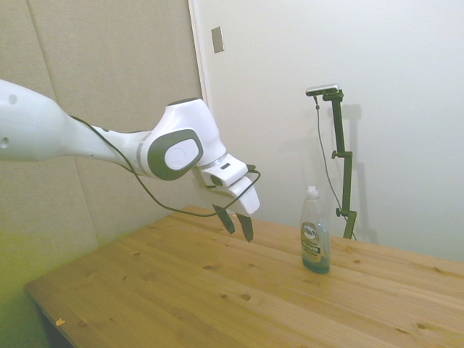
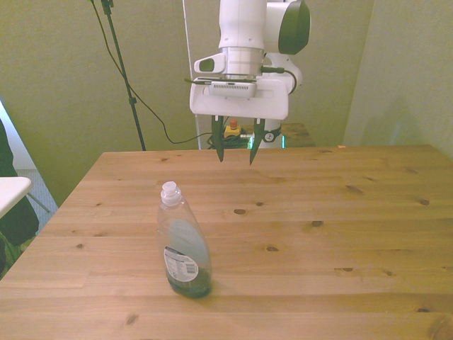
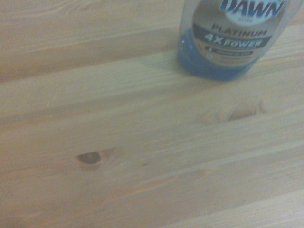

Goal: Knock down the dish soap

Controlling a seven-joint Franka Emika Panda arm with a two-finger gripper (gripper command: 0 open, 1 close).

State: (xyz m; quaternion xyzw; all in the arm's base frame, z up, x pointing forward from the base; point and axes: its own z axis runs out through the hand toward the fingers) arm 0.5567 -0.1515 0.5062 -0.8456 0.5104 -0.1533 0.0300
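Observation:
The dish soap (image 1: 315, 232) stands upright on the wooden table (image 1: 217, 290), a slim clear bottle with a white cap and blue-green liquid low inside. In the front view the dish soap (image 2: 182, 244) is near the front left. The wrist view shows its lower part, the dish soap (image 3: 230, 40), with the label facing the camera. My gripper (image 1: 237, 222) hangs open above the table, left of the bottle and apart from it. In the front view the gripper (image 2: 238, 150) is beyond the bottle, over the table's far edge, with nothing between its fingers.
Behind the table's far edge, a cable and a red-buttoned box (image 2: 231, 129) lie on a wooden stand. A white surface edge (image 2: 10, 190) shows at the front view's left. A dark knot (image 3: 89, 158) marks the bare planks near the bottle.

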